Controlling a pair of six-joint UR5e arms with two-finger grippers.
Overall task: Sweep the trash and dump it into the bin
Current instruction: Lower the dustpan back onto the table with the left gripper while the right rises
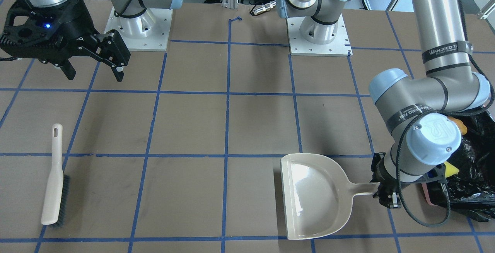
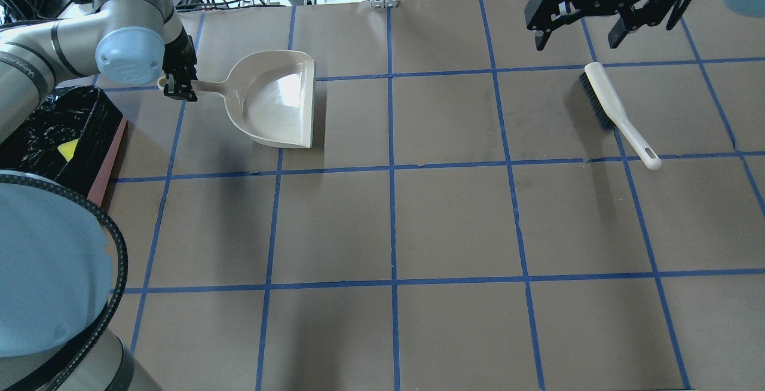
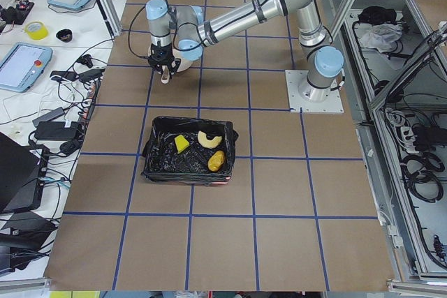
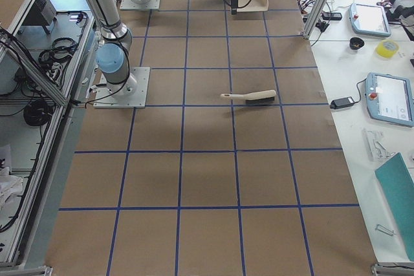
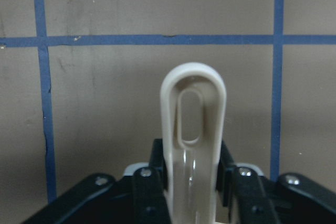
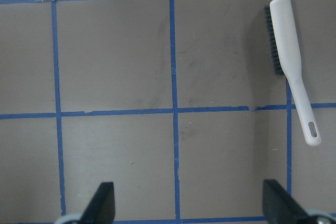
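Observation:
The pink bin (image 3: 155, 172) with its black bag stands at the table's left end. In it lie the yellow sponge (image 3: 181, 143), the curved tan piece (image 3: 207, 137) and the golden-brown lump (image 3: 216, 161). The sponge also shows in the overhead view (image 2: 67, 150). My left gripper (image 2: 176, 83) is shut on the handle of the empty beige dustpan (image 2: 275, 98), which is held above the table beside the bin. The left wrist view shows the handle (image 5: 193, 108) clamped between the fingers. My right gripper (image 2: 577, 32) is open and empty, raised above the table near the brush (image 2: 615, 110).
The white brush with dark bristles (image 1: 54, 179) lies on the table on my right side; it also shows in the right wrist view (image 6: 289, 51). The brown table (image 2: 454, 223) has a blue tape grid. The two arm bases (image 1: 139, 28) stand at the near edge.

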